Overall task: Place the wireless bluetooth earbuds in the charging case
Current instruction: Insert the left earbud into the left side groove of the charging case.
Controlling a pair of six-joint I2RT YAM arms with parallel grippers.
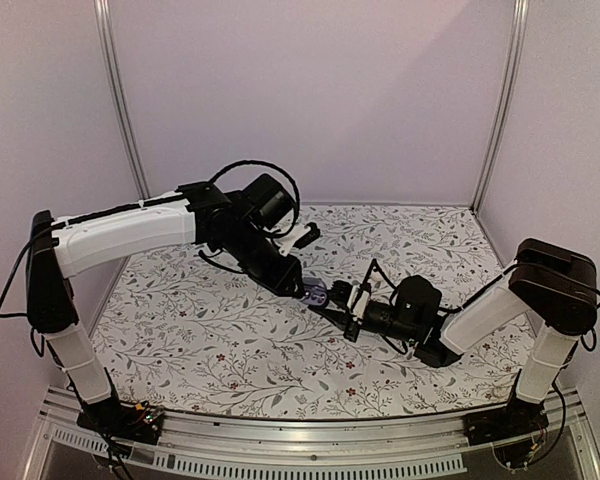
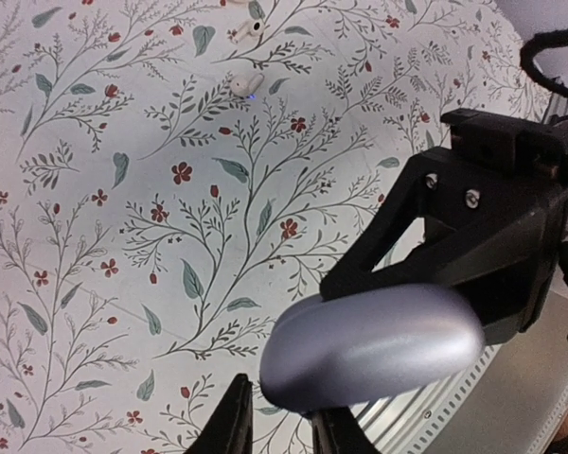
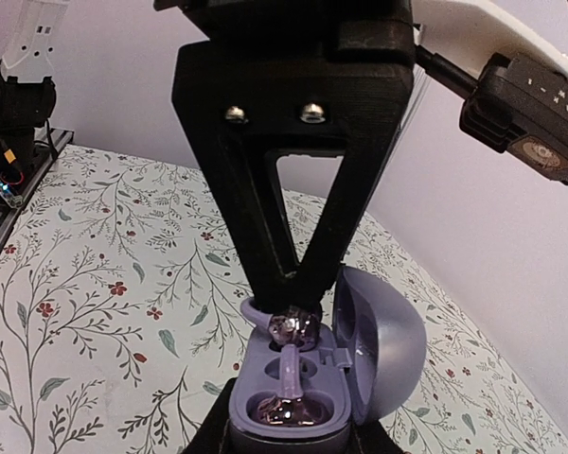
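The lilac charging case (image 3: pixel 360 364) stands open, its lid swung to the right, and my right gripper (image 3: pixel 289 437) is shut on its base. One purple earbud (image 3: pixel 289 413) sits in the near slot. A second earbud (image 3: pixel 294 328) lies at the far slot, right under the tips of my left gripper (image 3: pixel 289 295), which comes down from above. In the left wrist view the fingers (image 2: pixel 232 426) stand slightly apart with nothing between them, beside the back of the lid (image 2: pixel 374 345). From above, both grippers meet at the case (image 1: pixel 315 294) mid-table.
Two small white earbud-like pieces (image 2: pixel 245 85) (image 2: pixel 246 30) lie on the floral tablecloth (image 2: pixel 123 236) beyond the left gripper. White walls enclose the table on three sides. An aluminium rail (image 1: pixel 280 455) runs along the near edge.
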